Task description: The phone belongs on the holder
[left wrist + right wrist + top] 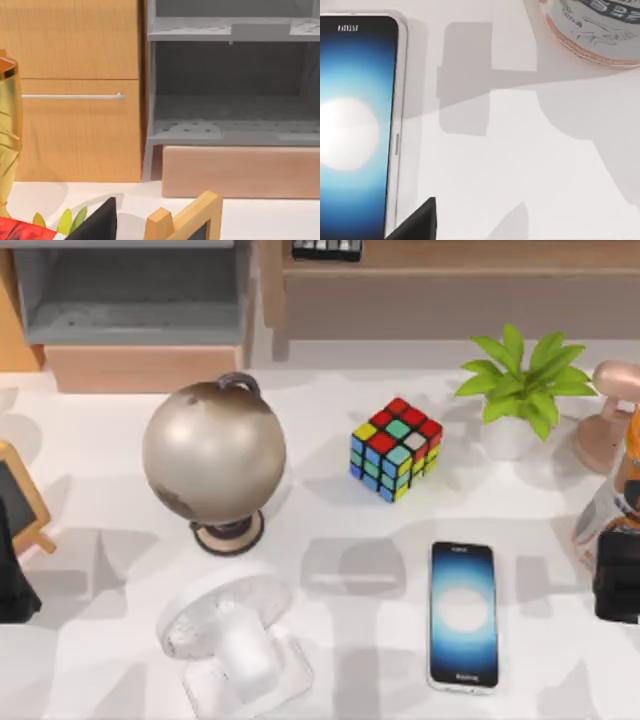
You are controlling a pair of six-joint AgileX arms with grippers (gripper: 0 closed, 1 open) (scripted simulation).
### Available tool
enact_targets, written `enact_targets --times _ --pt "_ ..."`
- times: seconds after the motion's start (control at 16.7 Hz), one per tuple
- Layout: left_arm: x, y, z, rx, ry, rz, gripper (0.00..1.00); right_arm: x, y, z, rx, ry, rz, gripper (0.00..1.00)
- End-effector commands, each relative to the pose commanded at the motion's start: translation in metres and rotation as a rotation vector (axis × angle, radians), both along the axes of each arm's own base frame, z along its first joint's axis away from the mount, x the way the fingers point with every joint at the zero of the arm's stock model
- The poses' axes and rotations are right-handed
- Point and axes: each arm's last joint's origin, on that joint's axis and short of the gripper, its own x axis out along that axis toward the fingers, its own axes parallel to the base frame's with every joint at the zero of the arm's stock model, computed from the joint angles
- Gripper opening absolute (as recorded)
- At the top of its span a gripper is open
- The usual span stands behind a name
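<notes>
The phone lies flat and face up on the white table, toward the right of my top view, its long side running away from the front edge. Its black-bezelled blue screen glows white at the centre, and a silver-white rim frames it.

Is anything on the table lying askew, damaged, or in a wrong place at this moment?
Nothing looks damaged or spilled. The phone lies flat, screen up, on the bare table, near the front right, apart from the white holder at the front left. The globe, cube and plant stand upright.
</notes>
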Motion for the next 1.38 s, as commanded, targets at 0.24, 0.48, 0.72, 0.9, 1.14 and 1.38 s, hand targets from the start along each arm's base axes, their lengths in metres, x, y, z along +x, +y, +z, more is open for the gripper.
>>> enact_targets --times 0.24,0.48,0.72,0.9,1.14,1.38 --pt "0.0 0.0 0.0 0.0 0.0 0.0 1.0 0.045 0.048 -0.004 -0.067 0.297 -0.013 1.0" --pt "0.0 0.0 0.0 0.0 0.0 0.0 1.0 0.079 0.103 -0.015 -0.123 0.431 -0.022 1.0" --pt "0.0 0.0 0.0 0.0 0.0 0.0 1.0 0.096 0.142 -0.023 -0.133 0.457 -0.024 1.0" --pt "0.0 0.0 0.0 0.0 0.0 0.0 1.0 0.098 0.148 -0.025 -0.132 0.457 -0.024 1.0" --pt "0.0 0.0 0.0 0.0 0.0 0.0 1.0 0.099 0.146 -0.026 -0.131 0.456 -0.026 1.0" --pt "0.0 0.0 0.0 0.0 0.0 0.0 1.0 0.1 0.149 -0.057 -0.132 0.456 -0.024 1.0"
